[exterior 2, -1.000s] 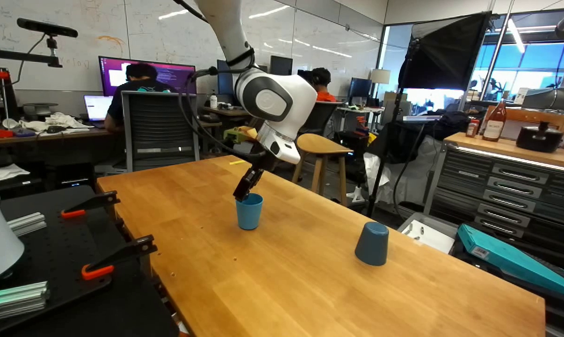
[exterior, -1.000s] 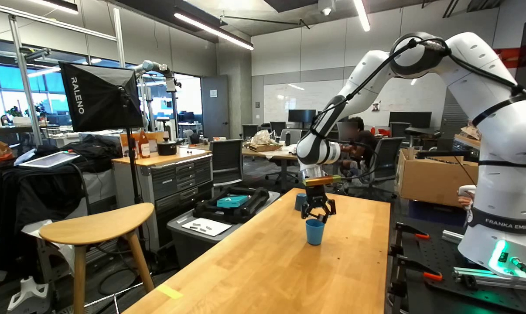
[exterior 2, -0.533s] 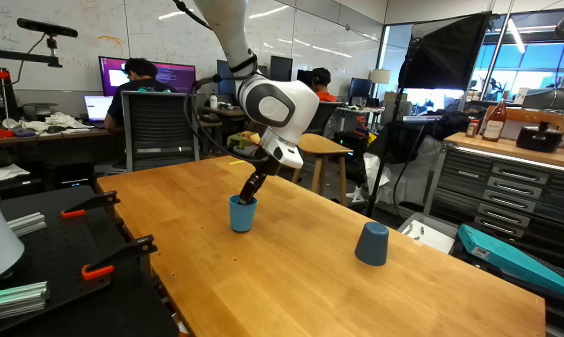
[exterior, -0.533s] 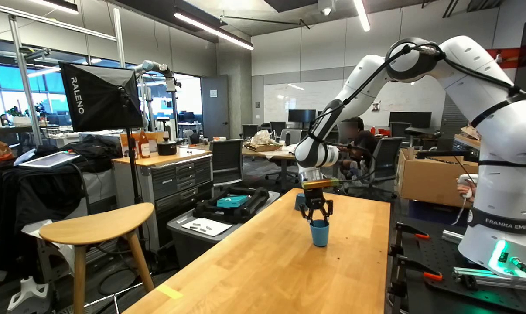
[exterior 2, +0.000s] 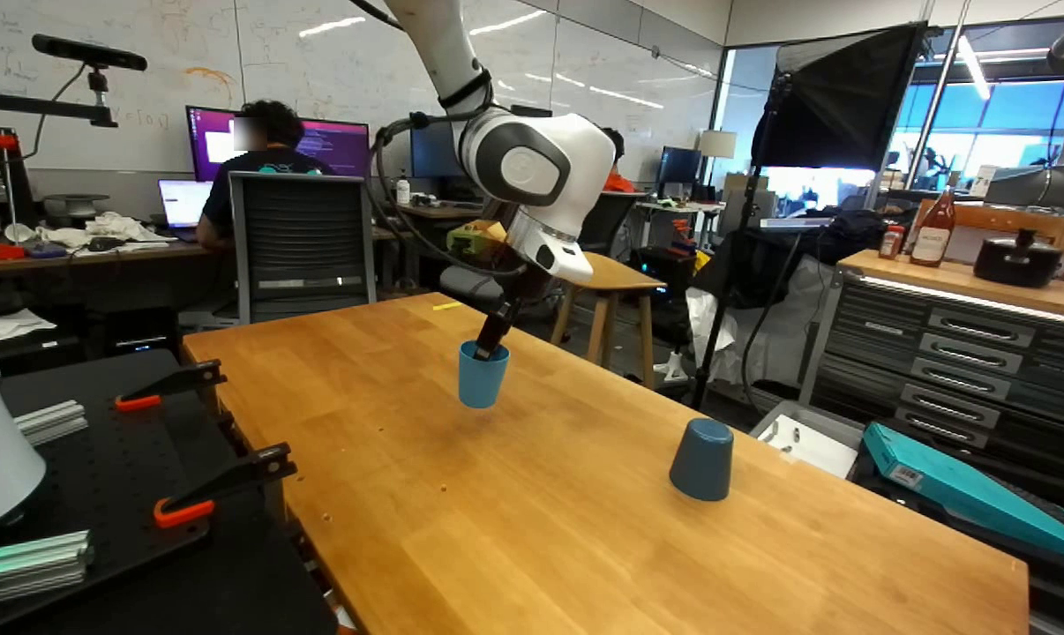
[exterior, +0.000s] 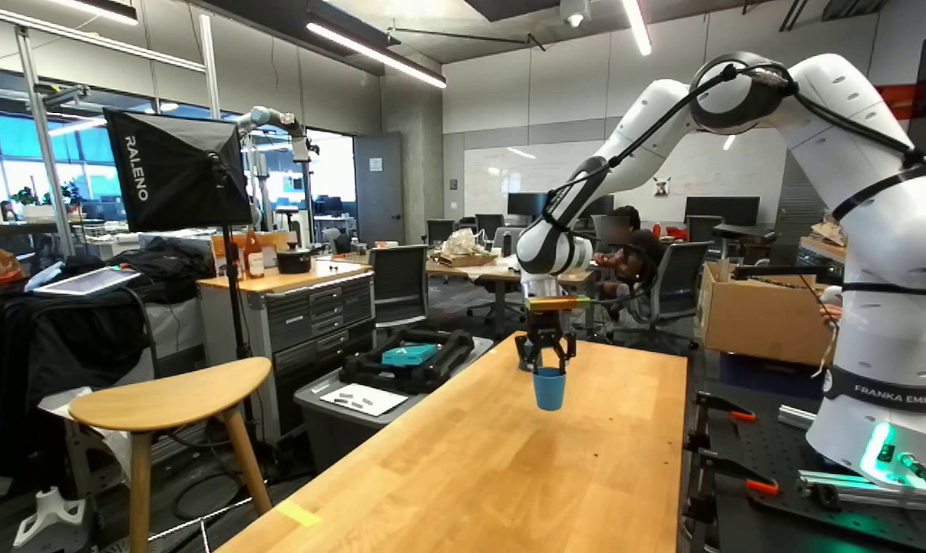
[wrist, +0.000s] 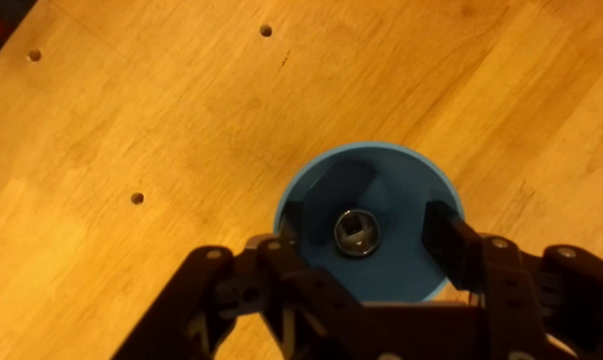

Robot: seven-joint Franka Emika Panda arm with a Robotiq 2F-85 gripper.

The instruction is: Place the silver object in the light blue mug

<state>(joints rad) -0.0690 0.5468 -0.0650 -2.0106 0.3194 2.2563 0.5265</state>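
Observation:
The light blue mug (exterior: 549, 390) stands with its mouth up, a little above the wooden tabletop, with a shadow below it; it also shows in an exterior view (exterior 2: 482, 379) and in the wrist view (wrist: 401, 280). The silver object (wrist: 357, 233), a small round shiny piece with a square hole, lies at the bottom of the mug in the wrist view. My gripper (wrist: 366, 225) is open, its fingers spread apart inside the mug against opposite inner walls, on either side of the silver object and apart from it. The exterior views hide the fingertips inside the mug.
A darker blue cup (exterior 2: 702, 460) stands upside down near the table's edge, partly hidden behind the gripper in an exterior view (exterior: 523, 359). Clamps (exterior 2: 225, 483) sit along the table's edge by the robot base. A wooden stool (exterior: 173, 392) stands beyond the long edge.
The fingers were tilted at the mug's rim, then went down into it and stand wider apart. The mug shifted a little on the table, then rose with the gripper.

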